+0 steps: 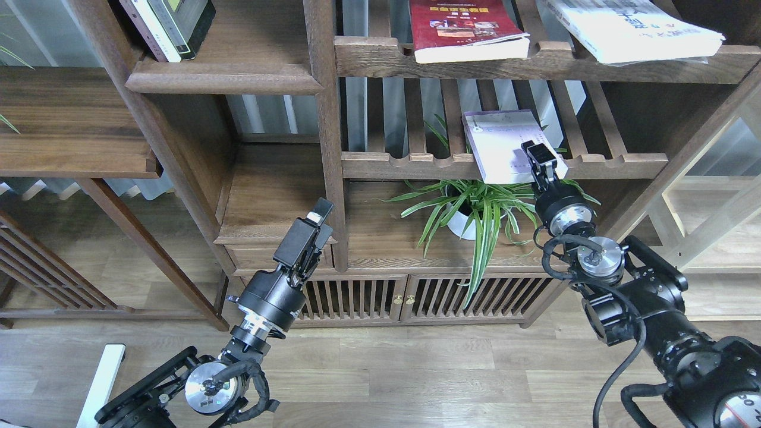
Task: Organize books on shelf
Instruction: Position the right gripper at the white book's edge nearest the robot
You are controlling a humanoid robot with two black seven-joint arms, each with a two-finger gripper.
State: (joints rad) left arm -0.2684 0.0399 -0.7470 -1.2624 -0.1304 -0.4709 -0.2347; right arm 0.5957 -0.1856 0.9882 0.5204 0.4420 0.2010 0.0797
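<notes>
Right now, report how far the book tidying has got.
Done: a few books stand on the solid shelf at upper left. In hand: the right gripper is at the lavender book on the slatted shelf; grip unclear. Left: the red book and the white book lie on the top slats. The left gripper holds nothing.
</notes>
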